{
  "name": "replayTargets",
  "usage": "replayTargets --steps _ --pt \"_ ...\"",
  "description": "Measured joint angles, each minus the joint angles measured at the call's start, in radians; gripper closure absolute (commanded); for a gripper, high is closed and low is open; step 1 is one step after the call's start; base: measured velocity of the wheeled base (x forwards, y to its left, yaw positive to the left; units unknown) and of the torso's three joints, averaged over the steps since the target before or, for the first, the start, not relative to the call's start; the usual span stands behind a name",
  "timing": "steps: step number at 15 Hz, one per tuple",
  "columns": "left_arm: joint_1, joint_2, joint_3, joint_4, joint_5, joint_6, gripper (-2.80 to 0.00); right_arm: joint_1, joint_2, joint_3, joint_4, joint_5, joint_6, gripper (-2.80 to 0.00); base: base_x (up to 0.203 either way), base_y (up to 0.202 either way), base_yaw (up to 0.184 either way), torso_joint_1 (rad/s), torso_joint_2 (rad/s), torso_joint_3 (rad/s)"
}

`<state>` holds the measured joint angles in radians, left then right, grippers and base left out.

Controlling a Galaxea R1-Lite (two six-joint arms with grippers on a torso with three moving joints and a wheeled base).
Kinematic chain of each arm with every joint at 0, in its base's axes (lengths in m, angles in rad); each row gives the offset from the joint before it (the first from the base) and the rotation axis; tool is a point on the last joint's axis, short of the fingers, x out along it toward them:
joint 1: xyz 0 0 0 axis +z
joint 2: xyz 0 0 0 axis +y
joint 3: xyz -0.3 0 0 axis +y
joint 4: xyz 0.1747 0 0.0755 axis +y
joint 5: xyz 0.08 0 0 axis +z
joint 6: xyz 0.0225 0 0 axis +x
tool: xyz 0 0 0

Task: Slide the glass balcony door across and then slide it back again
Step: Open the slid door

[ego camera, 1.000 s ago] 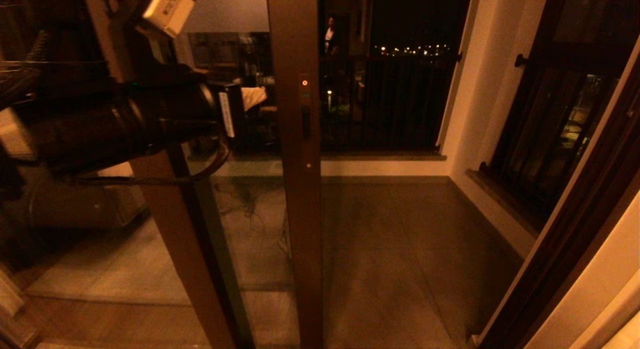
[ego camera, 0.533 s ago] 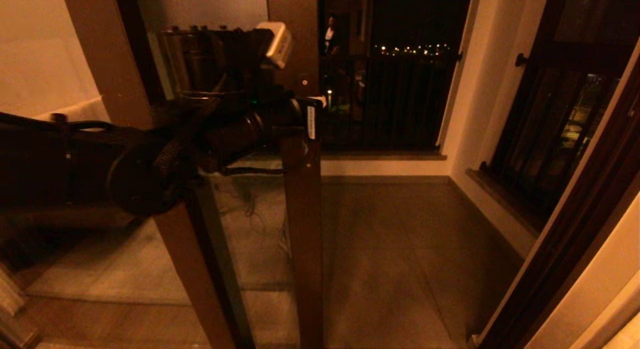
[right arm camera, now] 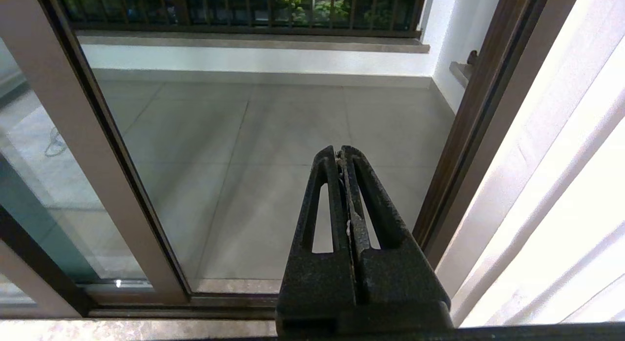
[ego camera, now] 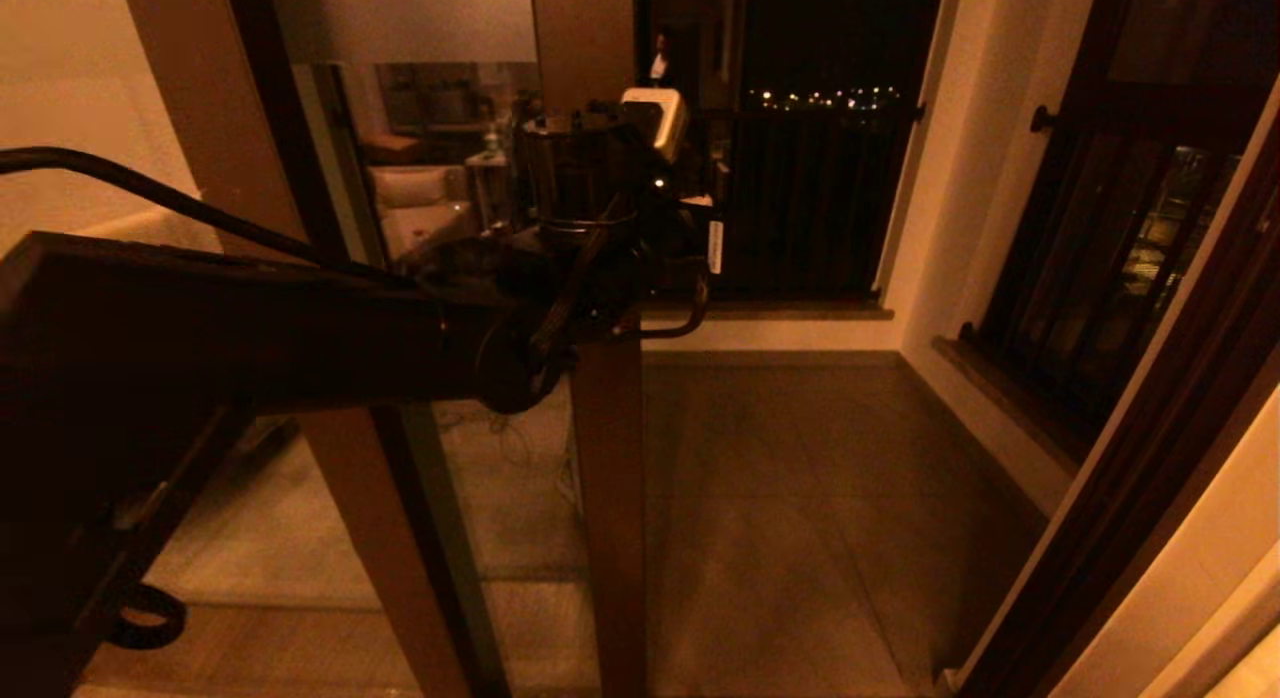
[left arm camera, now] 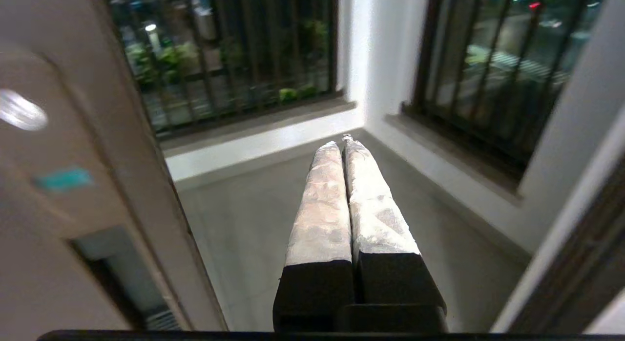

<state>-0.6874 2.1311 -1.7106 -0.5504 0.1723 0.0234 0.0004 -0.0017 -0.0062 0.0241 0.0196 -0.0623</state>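
Observation:
The glass balcony door (ego camera: 605, 498) stands partly across the doorway, its brown stile upright in the middle of the head view. My left arm's wrist (ego camera: 610, 228) covers the stile at handle height. In the left wrist view the left gripper (left arm camera: 342, 141) is shut with nothing in it, its taped fingers (left arm camera: 317, 209) reaching just past the stile's free edge over the balcony floor, apart from the stile. The dark handle slot (left arm camera: 112, 277) and a screw (left arm camera: 19, 111) show beside it. My right gripper (right arm camera: 340, 153) is shut and empty, low by the door track, outside the head view.
A brown-framed glass panel without a handle (ego camera: 340, 458) stands left of the door. The tiled balcony floor (ego camera: 800, 498) lies beyond the opening, with a dark railing (ego camera: 800, 208) at the back, a barred window (ego camera: 1100, 278) on the right and the dark door jamb (ego camera: 1130, 458).
My left arm has swung from the left across the glass to the stile and now covers the handle area. The door stile stays in the same place.

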Motion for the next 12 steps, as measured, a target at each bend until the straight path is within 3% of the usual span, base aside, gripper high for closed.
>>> replayTargets --steps 3,8,12 --pt "0.001 0.051 -0.033 -0.007 0.082 0.017 0.00 0.000 0.000 0.000 0.001 0.000 0.000 0.00 0.000 0.000 0.000 0.000 0.00 0.000" --pt "0.024 0.079 -0.049 -0.010 0.126 0.073 0.00 0.000 0.000 0.000 0.000 0.000 0.000 0.00 0.000 0.000 0.000 0.000 0.00 0.000" --pt "0.063 0.087 -0.049 -0.010 0.132 0.073 0.00 0.000 0.000 0.000 0.000 0.000 0.000 0.00 0.000 0.000 0.000 0.000 0.00 0.000"
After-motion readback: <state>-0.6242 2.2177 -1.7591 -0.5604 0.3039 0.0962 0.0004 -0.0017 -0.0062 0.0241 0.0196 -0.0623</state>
